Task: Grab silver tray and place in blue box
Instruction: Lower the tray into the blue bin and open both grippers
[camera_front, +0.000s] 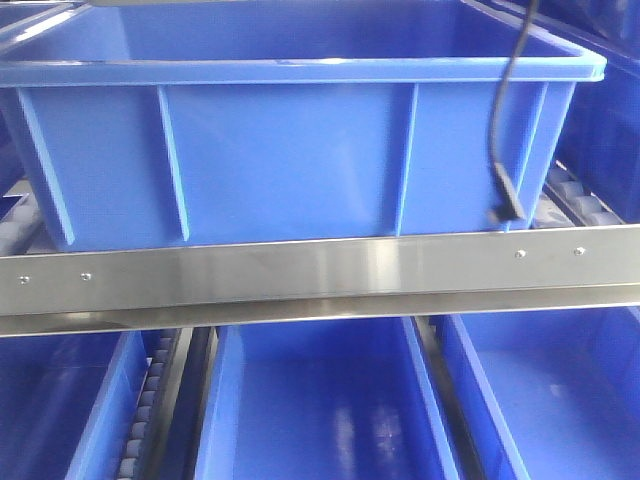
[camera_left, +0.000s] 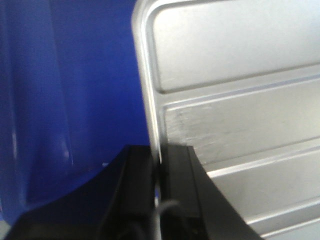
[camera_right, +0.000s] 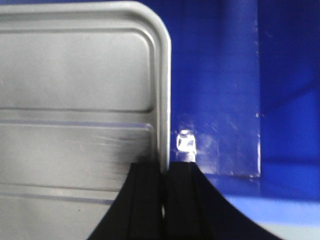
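The tray (camera_left: 235, 115) is matte silver-grey, with pale raised ribs running in bands across its base. The box (camera_front: 290, 150) is bright blue with lighter vertical ribs, above a brushed steel rail (camera_front: 300, 272). Both grippers' fingers (camera_right: 150, 200) are black.

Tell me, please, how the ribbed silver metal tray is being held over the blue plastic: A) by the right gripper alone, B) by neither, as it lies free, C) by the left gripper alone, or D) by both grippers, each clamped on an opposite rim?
D: the left gripper pinches one rim of the ribbed silver metal tray and the right gripper pinches the opposite rim, with blue plastic behind.
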